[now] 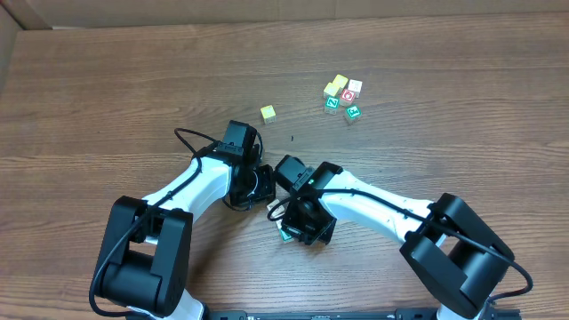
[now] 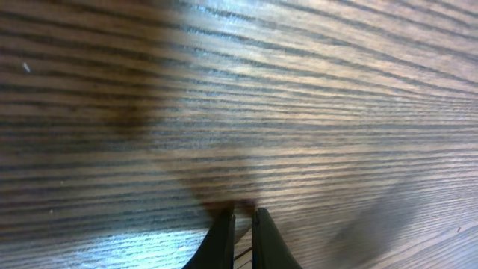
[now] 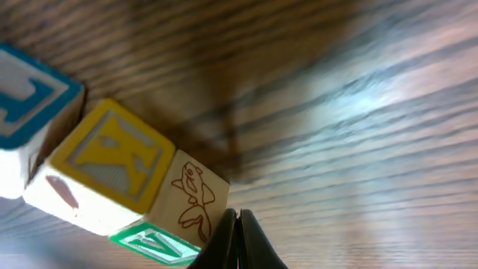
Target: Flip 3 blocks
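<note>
1. Blocks [image 3: 112,153] sit on the bench [image 3: 373,112] just beside the right end effector [image 3: 237,222], mostly hidden under that arm from overhead. Yellow-lettered, blue-lettered and green faces show.
2. The right end effector is pressed together and pinches nothing. I cannot tell whether its tip touches the nearest block.
3. The left end effector [image 2: 243,218], near the right end effector, is also pressed together and empty, over bare wood.
4. Progress, as a judgement: no flip can be confirmed, so all three appear left to do.
5. Open bench lies on the right end effector's side away from the blocks. The bench edges and the other cubes [image 1: 342,96] are well apart from it, and the left end effector crowds close.
</note>
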Motion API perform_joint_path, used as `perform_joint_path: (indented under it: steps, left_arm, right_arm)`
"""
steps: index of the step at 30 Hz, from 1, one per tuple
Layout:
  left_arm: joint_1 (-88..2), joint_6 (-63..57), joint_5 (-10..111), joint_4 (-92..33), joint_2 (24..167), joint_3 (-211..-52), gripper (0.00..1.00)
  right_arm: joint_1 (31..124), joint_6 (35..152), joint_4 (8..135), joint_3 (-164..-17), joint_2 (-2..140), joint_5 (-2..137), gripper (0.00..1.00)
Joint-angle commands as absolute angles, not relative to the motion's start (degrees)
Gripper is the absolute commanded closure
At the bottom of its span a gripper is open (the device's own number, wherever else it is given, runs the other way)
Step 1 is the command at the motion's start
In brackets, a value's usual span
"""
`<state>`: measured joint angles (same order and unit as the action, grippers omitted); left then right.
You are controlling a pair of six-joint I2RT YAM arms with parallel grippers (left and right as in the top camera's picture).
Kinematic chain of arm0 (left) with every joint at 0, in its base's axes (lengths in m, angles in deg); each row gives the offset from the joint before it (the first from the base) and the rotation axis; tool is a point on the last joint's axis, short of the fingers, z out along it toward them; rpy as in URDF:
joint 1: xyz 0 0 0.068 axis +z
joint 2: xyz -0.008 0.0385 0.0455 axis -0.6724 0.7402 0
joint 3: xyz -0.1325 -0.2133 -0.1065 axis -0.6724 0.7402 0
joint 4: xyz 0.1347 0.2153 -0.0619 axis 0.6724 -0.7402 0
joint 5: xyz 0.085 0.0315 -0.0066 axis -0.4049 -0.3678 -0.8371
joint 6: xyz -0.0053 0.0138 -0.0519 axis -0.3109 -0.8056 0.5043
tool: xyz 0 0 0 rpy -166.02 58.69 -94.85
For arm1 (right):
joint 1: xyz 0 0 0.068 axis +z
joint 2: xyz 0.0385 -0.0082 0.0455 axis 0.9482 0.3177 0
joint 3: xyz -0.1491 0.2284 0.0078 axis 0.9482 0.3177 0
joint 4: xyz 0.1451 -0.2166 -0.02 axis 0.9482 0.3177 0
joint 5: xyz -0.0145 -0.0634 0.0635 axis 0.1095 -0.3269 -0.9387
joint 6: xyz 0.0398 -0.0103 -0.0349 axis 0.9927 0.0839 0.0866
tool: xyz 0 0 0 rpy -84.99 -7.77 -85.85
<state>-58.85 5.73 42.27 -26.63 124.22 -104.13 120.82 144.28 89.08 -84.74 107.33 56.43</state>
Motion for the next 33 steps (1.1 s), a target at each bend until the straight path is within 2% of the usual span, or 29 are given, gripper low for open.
perform_joint_path:
  steps: [1,7,13,22,33]
  left_arm:
    - [-58.7,5.3,41.7,-25.7,125.0,-104.3,0.96]
    - [-58.7,3.8,41.7,-23.4,125.0,-104.3,0.96]
    - [-57.6,0.9,41.6,-24.1,124.9,-106.6,0.96]
    - [-57.8,-2.8,40.3,-26.8,125.0,-109.4,0.96]
    - [-58.6,-5.3,40.7,-30.4,125.1,-109.4,0.96]
  right_arm:
    - [121.4,147.3,88.9,-84.5,105.6,56.1,0.96]
    - [121.4,147.1,88.9,-84.5,105.6,57.7,0.96]
    - [119.0,140.0,93.6,-86.6,105.6,62.3,0.96]
    - [113.5,121.7,90.1,-88.4,105.6,57.8,0.96]
    - [114.7,121.2,87.9,-88.3,105.6,57.7,0.96]
